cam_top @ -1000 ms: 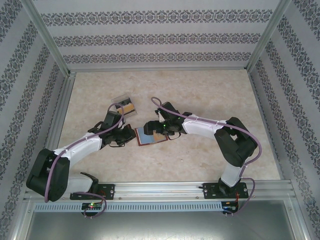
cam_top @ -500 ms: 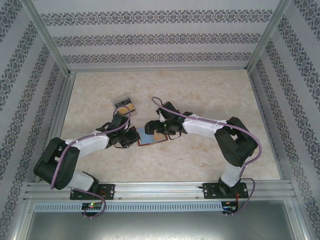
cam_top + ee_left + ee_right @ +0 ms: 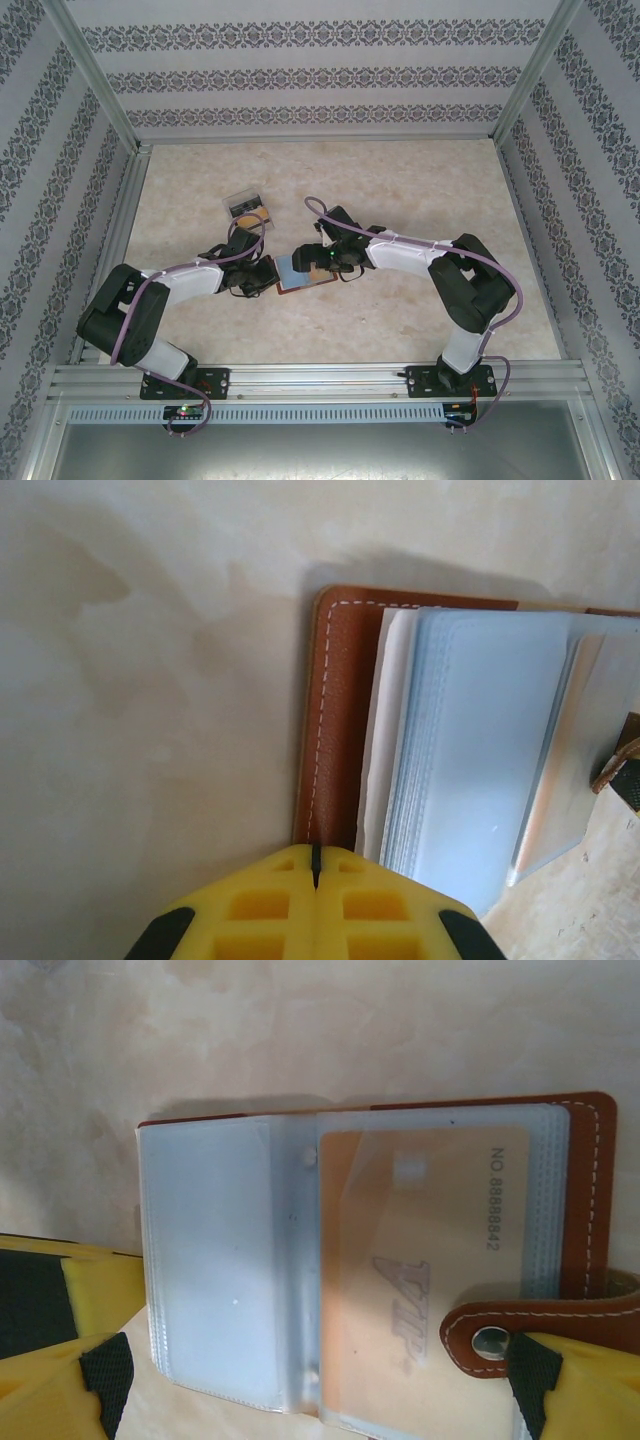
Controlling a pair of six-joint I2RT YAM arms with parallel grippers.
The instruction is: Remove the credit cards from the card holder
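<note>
Clear plastic box (image 3: 245,207), small, left of centre, set apart. Left gripper (image 3: 315,858), yellow fingers pressed together, empty, tips at the stitched edge of the brown leather bifold card holder (image 3: 303,270), lying open mid-table. Right gripper (image 3: 318,1378), fingers wide, straddling it. Judged light, floppy, sleeves slippery; pin the leather, pinch a card edge. Orange VIP card (image 3: 420,1280) legible from right wrist, too small to read from above.

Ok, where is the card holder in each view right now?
Top external: card holder mid-table, lying open.
Left wrist: right half of the picture, brown stitched edge at centre.
Right wrist: centre, spread open, snap tab lower right.
Shared landmark: its blue-grey sleeves.
</note>
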